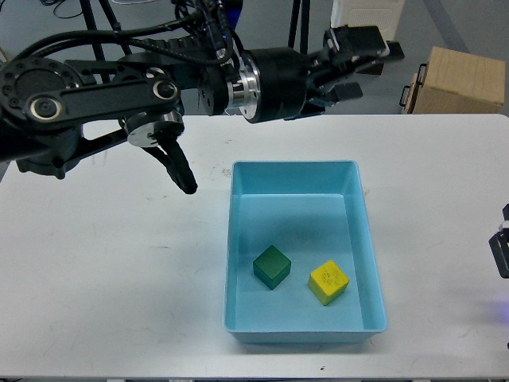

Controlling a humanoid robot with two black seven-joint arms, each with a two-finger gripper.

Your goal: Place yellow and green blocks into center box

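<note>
Left gripper (176,163): raised over the table (95,270), beyond the tray's far edge in the head view, holding nothing; finger spread could not be told. Right gripper: only a sliver at the right edge. Green block (272,267) and yellow block (328,282): both inside the light-blue tray (372,239), side by side, apart. Placement judged complete.

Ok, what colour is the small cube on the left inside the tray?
Dark green: the small dark green cube shows best in the head view, inside the light-blue plastic tray.

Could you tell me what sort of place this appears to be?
Probably a robotics lab or workshop: a plain white table holds a blue tray with two test blocks, stand legs rise from a grey floor behind, and a wooden cabinet sits nearby.
</note>
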